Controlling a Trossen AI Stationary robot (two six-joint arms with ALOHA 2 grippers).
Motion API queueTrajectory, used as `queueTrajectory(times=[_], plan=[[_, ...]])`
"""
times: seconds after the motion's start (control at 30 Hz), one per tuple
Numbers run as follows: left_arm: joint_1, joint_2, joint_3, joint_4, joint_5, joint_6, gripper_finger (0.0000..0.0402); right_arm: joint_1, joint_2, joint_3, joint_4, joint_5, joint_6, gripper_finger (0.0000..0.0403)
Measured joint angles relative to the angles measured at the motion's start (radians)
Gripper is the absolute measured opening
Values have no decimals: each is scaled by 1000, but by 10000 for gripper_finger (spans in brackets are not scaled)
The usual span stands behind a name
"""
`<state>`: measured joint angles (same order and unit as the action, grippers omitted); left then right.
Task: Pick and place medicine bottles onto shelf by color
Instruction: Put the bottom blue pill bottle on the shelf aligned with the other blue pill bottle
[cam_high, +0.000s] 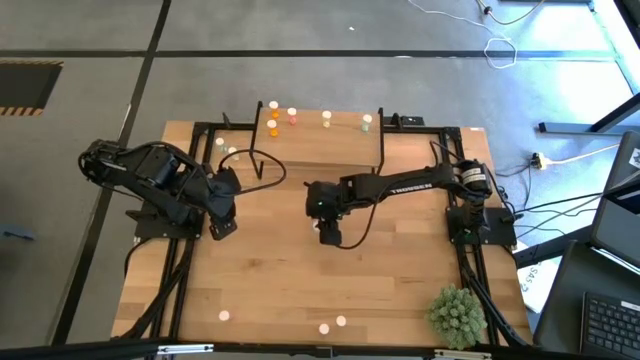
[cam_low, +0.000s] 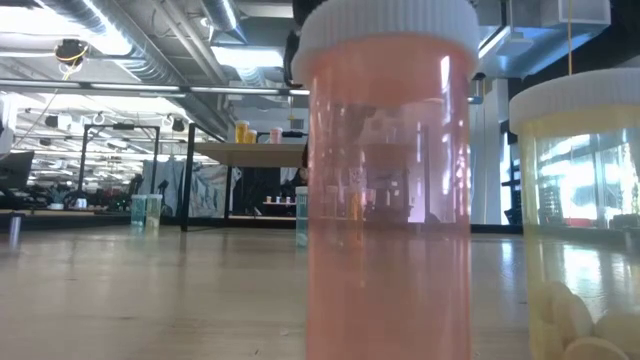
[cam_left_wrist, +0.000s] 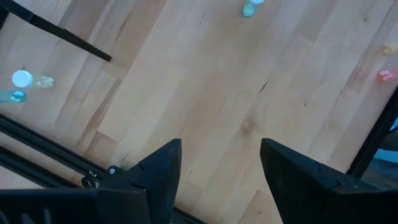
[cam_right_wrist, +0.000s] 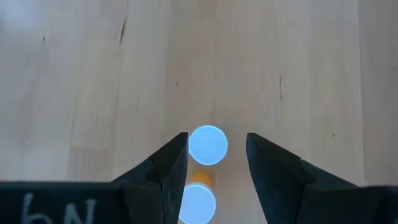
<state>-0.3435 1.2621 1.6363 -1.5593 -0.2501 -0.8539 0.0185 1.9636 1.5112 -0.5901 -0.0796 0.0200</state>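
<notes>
The right gripper (cam_high: 329, 234) hangs over the middle of the large light-wood plank tabletop (cam_high: 300, 280), at the end of its dark jointed arm; the left gripper (cam_high: 222, 226) waits near the table's left side. At the far edge stands the small rectangular light-wood shelf on thin black metal legs (cam_high: 325, 140), carrying several tiny white-capped cylindrical medicine bottles: two orange ones (cam_high: 273, 120) and a pink-red one at its left, a pale one and a pale green one (cam_high: 367, 123) further right. A spiky green plant ball (cam_high: 458, 314) sits at the near right corner.

Low view: a translucent red-pink plastic bottle with a ribbed white cap (cam_low: 385, 180) fills the centre, a pale yellow bottle (cam_low: 580, 220) holding tablets just beside it.

Left wrist view: the two dark wedge-shaped fingers (cam_left_wrist: 161, 171) stand apart over bare grained wood, holding nothing.

Right wrist view: the fingers (cam_right_wrist: 168, 168) are spread, with a round white cap (cam_right_wrist: 208, 145) between their tips, not touching either, and an orange-bodied bottle (cam_right_wrist: 199, 198) below.
</notes>
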Motion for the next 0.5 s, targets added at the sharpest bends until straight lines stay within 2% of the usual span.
queueTrajectory(times=[0.5], plan=[[0,0,0,0,-1,0,212,-1,8,0,18,-19,54,157]])
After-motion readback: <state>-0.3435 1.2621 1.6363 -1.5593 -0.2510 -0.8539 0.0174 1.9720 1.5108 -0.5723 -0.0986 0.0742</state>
